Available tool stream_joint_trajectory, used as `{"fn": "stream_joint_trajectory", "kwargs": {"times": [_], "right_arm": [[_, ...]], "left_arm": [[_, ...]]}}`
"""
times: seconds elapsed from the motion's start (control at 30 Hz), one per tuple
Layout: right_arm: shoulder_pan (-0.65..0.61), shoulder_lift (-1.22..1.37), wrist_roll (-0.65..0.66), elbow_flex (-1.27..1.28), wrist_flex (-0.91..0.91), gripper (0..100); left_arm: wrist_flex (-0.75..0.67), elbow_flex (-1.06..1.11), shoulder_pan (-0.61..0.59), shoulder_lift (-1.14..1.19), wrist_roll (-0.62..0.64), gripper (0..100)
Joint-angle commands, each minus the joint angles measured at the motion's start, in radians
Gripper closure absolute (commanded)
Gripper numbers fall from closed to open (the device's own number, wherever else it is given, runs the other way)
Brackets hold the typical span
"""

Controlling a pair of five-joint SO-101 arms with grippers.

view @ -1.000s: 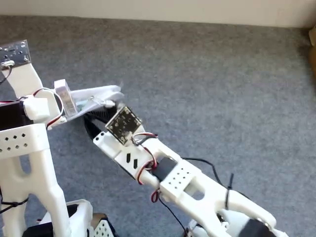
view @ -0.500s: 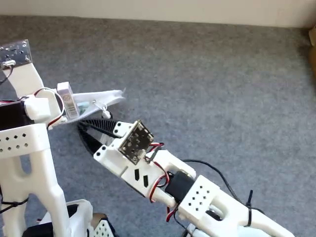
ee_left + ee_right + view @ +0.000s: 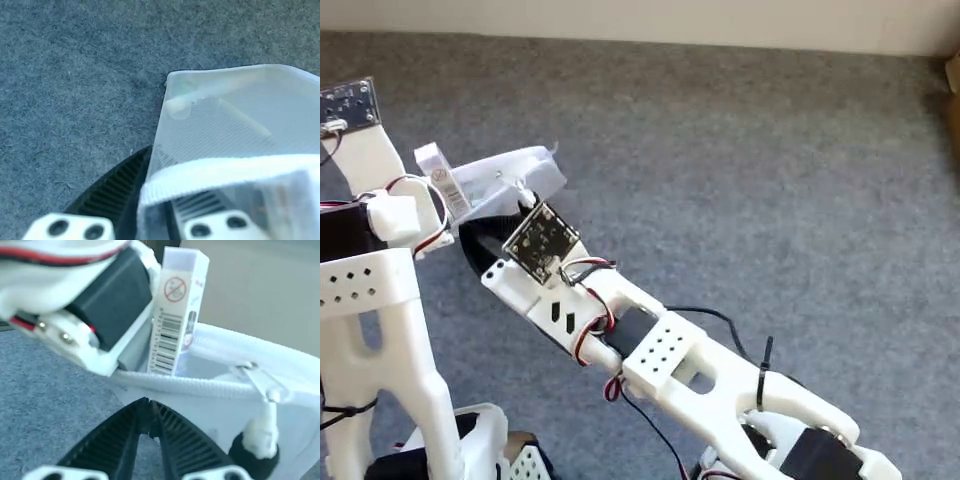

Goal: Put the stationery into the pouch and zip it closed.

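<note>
We are holding the mesh pouch (image 3: 510, 172) clamped in our left gripper (image 3: 160, 210) above the grey carpet (image 3: 770, 150), a small box (image 3: 175, 315) sticking out of its open mouth, while our right gripper (image 3: 148, 415) is sitting with its black fingers closed together just beneath the zip edge.

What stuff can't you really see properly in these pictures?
Left wrist view: what lies inside the pouch; its mesh leaves only pale smudges.
Right wrist view: the box's lower end, sunk behind the pouch's zip edge.
Right wrist view: how far the zip runs; the picture's edge cuts it off.
Right wrist view: whether the right gripper pinches the pouch; its shut tips sit too close against the rim to tell.
</note>
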Motion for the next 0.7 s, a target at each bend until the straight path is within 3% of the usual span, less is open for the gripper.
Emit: {"fn": "stream_joint_trajectory", "kwargs": {"times": [0.0,0.17,0.4,0.5,0.67], "right_arm": [[0.035,-0.054,-0.114,-0.084,-0.013,99.3],[0.053,-0.048,-0.288,-0.189,0.206,99.2],[0.059,0.079,-0.374,-0.397,0.415,99.2],[0.059,0.087,-0.382,-0.455,0.524,99.2],[0.085,0.039,-0.376,-0.533,0.727,99.2]], "left_arm": [[-0.005,0.024,0.012,0.021,0.006,99],[-0.006,0.022,0.013,0.021,0.006,99],[0.002,-0.038,0.015,0.002,-0.012,99],[0.003,-0.085,0.016,-0.059,-0.08,99],[0.003,-0.185,0.033,-0.128,-0.081,99]]}}
